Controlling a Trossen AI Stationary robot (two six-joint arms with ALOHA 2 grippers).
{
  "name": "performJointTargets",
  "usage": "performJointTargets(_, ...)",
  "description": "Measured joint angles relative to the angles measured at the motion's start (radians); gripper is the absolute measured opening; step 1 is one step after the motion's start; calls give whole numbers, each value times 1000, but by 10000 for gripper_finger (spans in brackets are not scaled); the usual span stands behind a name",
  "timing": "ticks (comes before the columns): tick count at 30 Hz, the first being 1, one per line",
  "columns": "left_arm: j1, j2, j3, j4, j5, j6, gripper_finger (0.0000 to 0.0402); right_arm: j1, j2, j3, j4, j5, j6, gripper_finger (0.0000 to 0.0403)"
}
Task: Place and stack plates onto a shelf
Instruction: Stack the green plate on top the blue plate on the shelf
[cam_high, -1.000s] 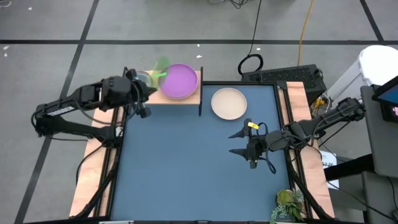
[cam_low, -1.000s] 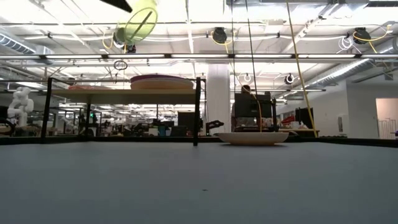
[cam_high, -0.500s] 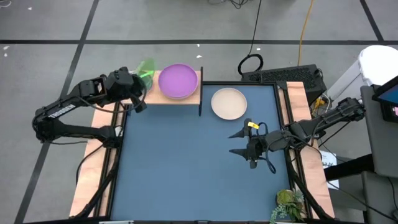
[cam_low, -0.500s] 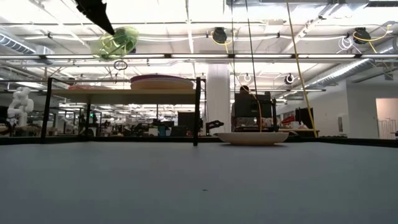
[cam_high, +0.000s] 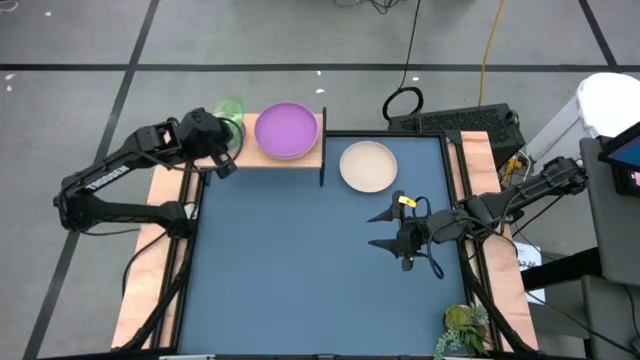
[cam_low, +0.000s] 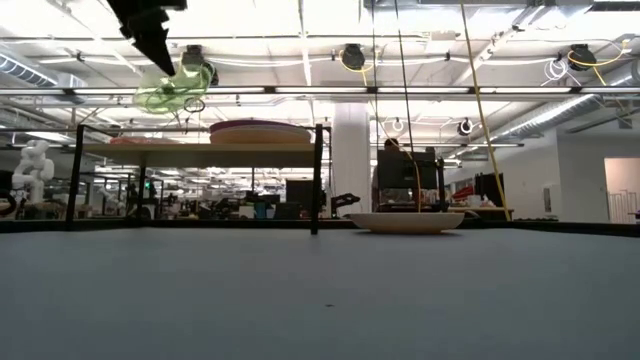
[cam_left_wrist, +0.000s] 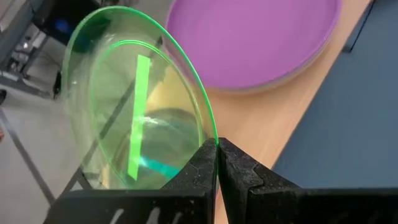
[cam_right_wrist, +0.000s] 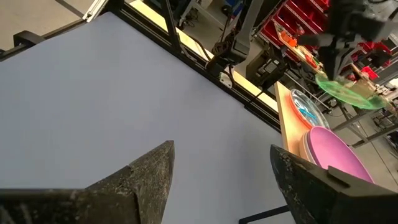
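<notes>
Holding green plate (cam_left_wrist: 134, 106) by rim, left gripper (cam_left_wrist: 217, 163) pinched shut, above shelf (cam_high: 250, 158) end, probably to stack | right gripper (cam_high: 384, 229) part open, empty, waiting.

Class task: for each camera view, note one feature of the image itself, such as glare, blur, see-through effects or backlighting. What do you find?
Left wrist view: the green plate is see-through, with a bright strip of green tape. Low view: ceiling lights backlight the shelf, leaving its legs dark. Right wrist view: the left gripper is far off and blurred. High view: even light, faint shadows on the table.
</notes>
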Motion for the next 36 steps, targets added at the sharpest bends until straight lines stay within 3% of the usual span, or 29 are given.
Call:
performJointTargets(11,31,62,-93,-1,2,3,14,0,0,0,0,0,-3,247)
performJointTargets(36,106,128,-128,0,-7,82,15,0,0,0,0,0,-3,247)
